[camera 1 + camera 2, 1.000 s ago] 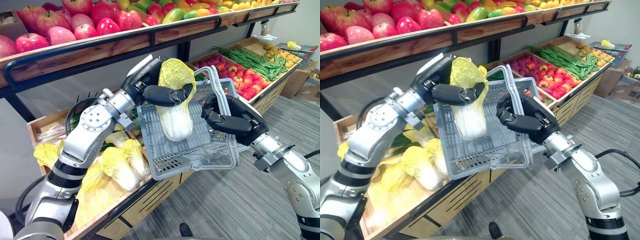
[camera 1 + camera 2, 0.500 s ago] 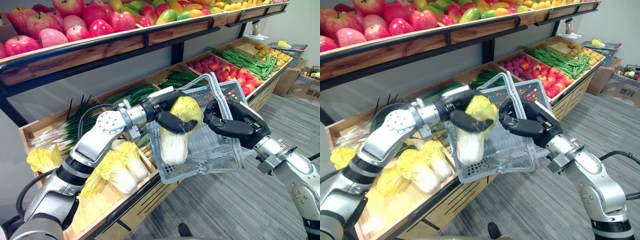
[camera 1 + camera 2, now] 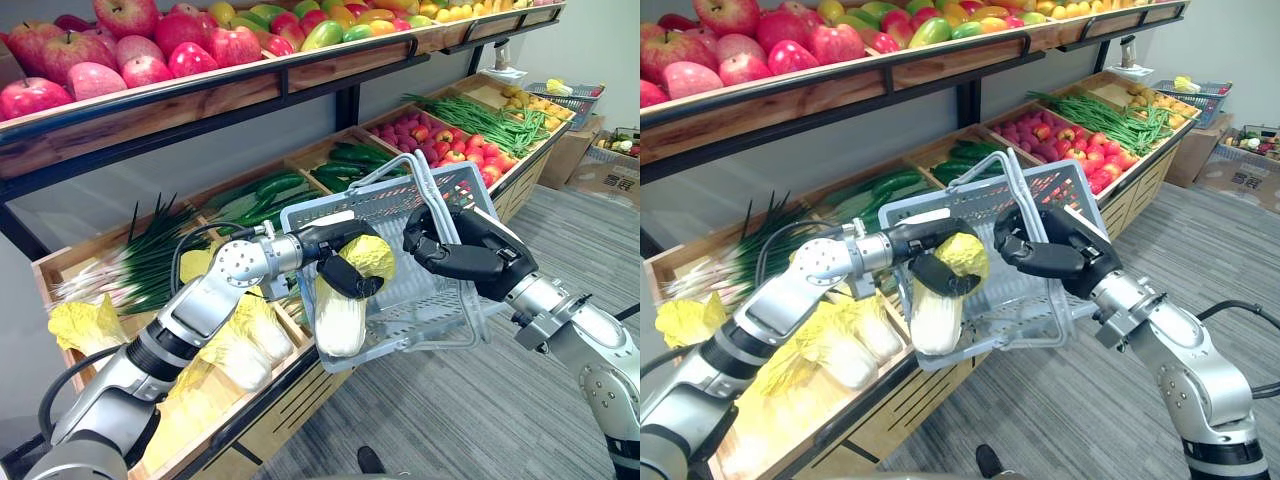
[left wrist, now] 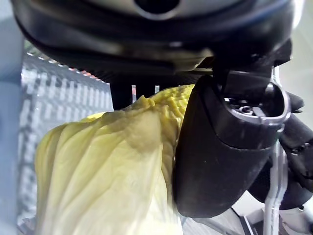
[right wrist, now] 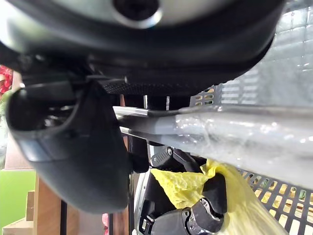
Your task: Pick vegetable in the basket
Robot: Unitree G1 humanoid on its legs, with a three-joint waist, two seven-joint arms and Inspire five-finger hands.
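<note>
We see the left hand (image 3: 333, 250), fingers (image 3: 352, 284) curled round a cabbage (image 3: 341, 320), at the near corner of the basket (image 3: 440, 302) (right hand (image 3: 470, 258) fingers wrapped round its handle (image 5: 205, 122)).

Reaches in from the lower left with the silver-grey left arm (image 3: 205, 300), elbow a bit bent, forearm pretty much level. Wraps the dark left hand (image 3: 343, 272) round a pale yellow-green napa cabbage (image 3: 340, 318) near its leafy top, fingers and thumb (image 4: 230, 147) curled snug against it. Comes up from the lower right with the silver-grey right arm (image 3: 572, 335), wrist angled upward. Clamps the dark right hand (image 3: 468, 258) round a grey plastic basket handle (image 3: 428, 178), fingers curled tight, knuckles on top.
</note>
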